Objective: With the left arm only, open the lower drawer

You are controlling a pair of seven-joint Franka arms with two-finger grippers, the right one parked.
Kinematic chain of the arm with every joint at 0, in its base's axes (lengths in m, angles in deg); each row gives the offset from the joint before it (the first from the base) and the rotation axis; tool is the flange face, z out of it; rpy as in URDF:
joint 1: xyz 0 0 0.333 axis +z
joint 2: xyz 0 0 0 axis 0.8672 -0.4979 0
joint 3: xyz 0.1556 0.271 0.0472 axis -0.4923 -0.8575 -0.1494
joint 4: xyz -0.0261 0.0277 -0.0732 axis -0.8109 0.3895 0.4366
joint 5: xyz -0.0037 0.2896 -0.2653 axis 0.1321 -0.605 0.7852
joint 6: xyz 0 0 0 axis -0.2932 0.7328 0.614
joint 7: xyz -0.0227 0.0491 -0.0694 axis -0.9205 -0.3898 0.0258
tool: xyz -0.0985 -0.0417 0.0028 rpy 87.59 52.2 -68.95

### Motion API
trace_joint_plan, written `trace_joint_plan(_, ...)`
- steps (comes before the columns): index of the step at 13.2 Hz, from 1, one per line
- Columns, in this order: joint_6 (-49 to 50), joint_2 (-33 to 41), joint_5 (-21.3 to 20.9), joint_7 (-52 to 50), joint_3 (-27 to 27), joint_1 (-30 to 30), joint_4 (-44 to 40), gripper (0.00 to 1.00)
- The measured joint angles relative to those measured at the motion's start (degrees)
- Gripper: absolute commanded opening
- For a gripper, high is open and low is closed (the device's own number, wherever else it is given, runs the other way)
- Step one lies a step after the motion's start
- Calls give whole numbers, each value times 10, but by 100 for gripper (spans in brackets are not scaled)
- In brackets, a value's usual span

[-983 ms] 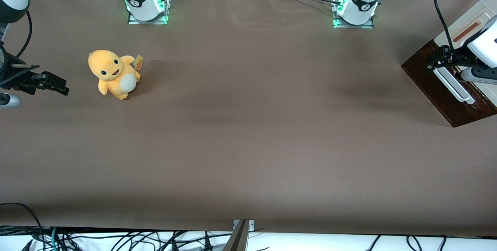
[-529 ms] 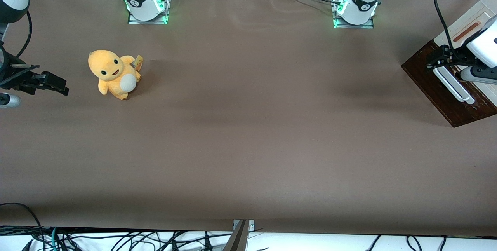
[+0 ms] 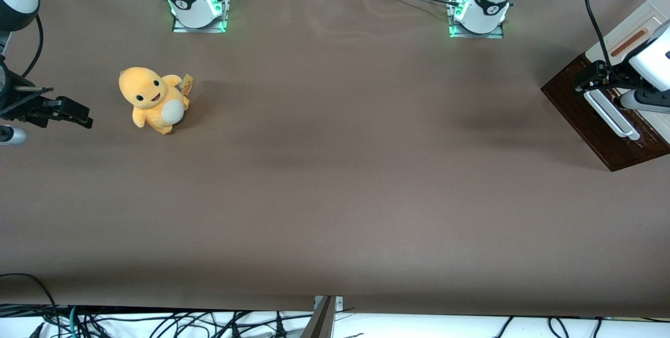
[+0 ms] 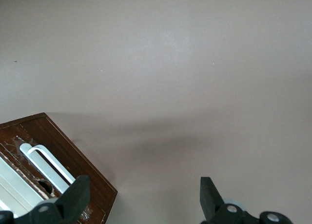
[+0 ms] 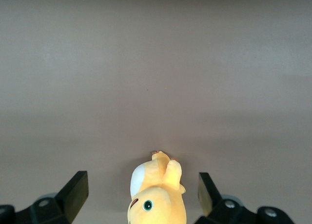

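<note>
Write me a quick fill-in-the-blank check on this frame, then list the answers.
1. The pincer hangs over the dark drawer with its fingers ____.
2. The handle on the drawer is ____ in colour.
3. The plush toy lies toward the ____ arm's end of the table.
4. The drawer's handle is ____ yet gripped.

Answers: open; white; parked; not

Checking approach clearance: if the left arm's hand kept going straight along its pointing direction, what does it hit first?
Probably bare table. The left arm's hand is open, and the wrist view shows only tabletop between its fingers. The lower drawer and its white handle sit beside one finger, out of that line. Depth is unclear.
</note>
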Motion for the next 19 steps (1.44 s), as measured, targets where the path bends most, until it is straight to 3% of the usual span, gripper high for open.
trace_joint_plan(19,14,-4,0,-1,0,0,0,100)
